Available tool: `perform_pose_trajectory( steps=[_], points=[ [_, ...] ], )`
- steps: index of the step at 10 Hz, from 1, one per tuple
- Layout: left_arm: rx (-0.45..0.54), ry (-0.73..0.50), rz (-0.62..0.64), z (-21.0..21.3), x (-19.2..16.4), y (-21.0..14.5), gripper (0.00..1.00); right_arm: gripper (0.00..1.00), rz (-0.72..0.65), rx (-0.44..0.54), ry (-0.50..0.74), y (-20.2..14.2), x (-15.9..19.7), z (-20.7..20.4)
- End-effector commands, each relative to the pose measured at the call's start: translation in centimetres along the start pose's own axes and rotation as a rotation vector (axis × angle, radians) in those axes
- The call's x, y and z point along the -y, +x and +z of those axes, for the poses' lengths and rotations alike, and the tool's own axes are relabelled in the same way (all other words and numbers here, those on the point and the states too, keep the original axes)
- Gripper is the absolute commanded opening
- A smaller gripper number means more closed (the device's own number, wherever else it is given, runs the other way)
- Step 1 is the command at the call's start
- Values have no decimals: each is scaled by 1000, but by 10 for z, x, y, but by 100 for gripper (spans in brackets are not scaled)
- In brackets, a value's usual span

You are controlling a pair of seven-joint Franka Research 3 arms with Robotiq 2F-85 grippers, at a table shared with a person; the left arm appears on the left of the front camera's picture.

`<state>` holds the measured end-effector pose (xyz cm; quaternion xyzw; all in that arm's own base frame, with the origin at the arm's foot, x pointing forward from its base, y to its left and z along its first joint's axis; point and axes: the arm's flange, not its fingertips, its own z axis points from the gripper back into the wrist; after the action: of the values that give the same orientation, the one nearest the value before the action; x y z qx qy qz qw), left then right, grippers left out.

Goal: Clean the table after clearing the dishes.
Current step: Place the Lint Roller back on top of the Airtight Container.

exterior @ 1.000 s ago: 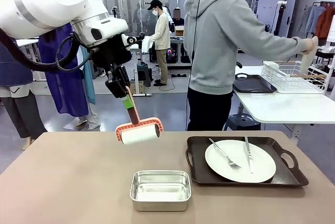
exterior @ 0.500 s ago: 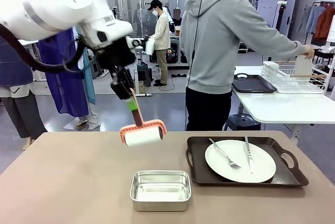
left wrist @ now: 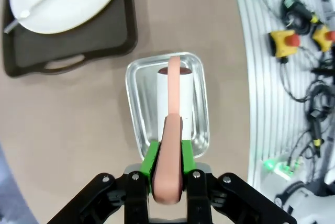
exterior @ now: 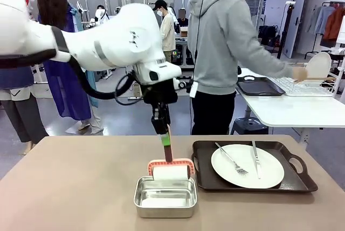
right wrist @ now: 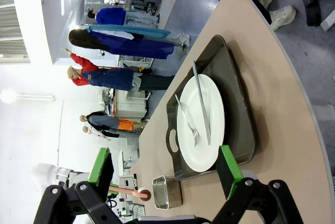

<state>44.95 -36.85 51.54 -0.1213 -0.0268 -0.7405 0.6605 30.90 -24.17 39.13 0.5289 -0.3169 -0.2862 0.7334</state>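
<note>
Front view has the left claw (exterior: 165, 138) clenched on the handle of a lint roller (exterior: 171, 172), whose white roll hangs over a steel pan (exterior: 165, 201) near the front middle of the desk (exterior: 70, 188). Just right of the pan, a dark tray (exterior: 207, 179) on the desk carries a white plate (exterior: 267, 174) with a fork (exterior: 232, 159) and a knife (exterior: 255, 159) lying on it. Right wrist view shows the right claw (right wrist: 163, 167) released, jaws wide and holding nothing.
</note>
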Motion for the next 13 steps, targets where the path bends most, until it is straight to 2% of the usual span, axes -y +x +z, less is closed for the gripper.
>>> perform_pose_trajectory(
  steps=[1, 5, 8, 10, 13],
  points=[
    [-49, -58, 20, -9, -18, 13, 22, 100, 3, 1, 6, -1, -2, 1],
    [-149, -128, 77, -50, -45, 9, 22, 100, 3, 1, 6, -1, -2, 1],
    [-115, -131, 55, -69, -64, 0, 22, 100, 3, 1, 6, -1, -2, 1],
    [-147, -120, 58, -78, -77, -5, 22, 100, 3, 1, 6, -1, -2, 1],
    [-135, -122, 47, -99, -93, -9, 22, 100, 3, 1, 6, -1, -2, 1]
  ],
)
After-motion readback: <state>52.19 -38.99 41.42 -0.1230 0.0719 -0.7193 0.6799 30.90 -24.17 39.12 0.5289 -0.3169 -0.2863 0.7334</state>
